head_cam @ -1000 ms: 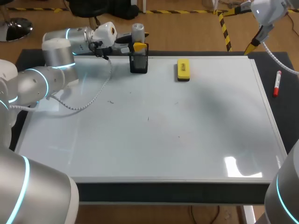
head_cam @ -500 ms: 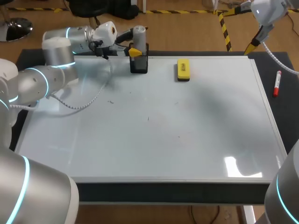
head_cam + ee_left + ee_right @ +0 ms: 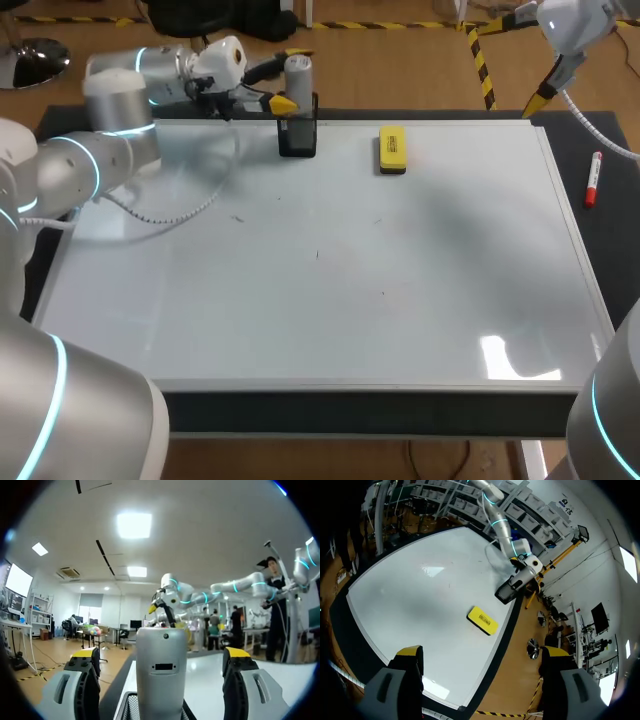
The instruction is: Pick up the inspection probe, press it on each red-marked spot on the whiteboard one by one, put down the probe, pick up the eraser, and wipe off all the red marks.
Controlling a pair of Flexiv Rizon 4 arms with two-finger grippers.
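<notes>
The inspection probe (image 3: 161,670), a grey cylinder, stands upright between the left fingers (image 3: 80,682). Its long axis is vertical, its rounded top points up, and its lower end sits inside the black mesh holder (image 3: 129,711) just under the fingers. The left fingers are spread wide, one on each side of the probe, with a clear gap on both sides, so neither touches it. In the head view the left arm (image 3: 110,130) comes in along the far edge of the desk. Its yellow-tipped fingers (image 3: 283,103) lie level beside the probe (image 3: 297,75), which rises out of the holder (image 3: 298,132).

The holder stands on the far edge of the whiteboard (image 3: 330,300), which covers most of the dark desk (image 3: 608,240). The board carries only a few tiny dark specks (image 3: 238,218) ahead of the left fingers, toward the near side. The yellow eraser (image 3: 392,150) lies flat on the board near the holder, beyond it from the left fingers. Its long axis runs from the far edge toward the near edge. A red marker (image 3: 593,178) lies on the bare desk, off the board's edge and well apart from both pairs of fingers.

The right fingers (image 3: 402,682) hang high above the desk, spread wide with nothing between them. The eraser (image 3: 482,620) and whiteboard (image 3: 415,595) lie far ahead of them.
</notes>
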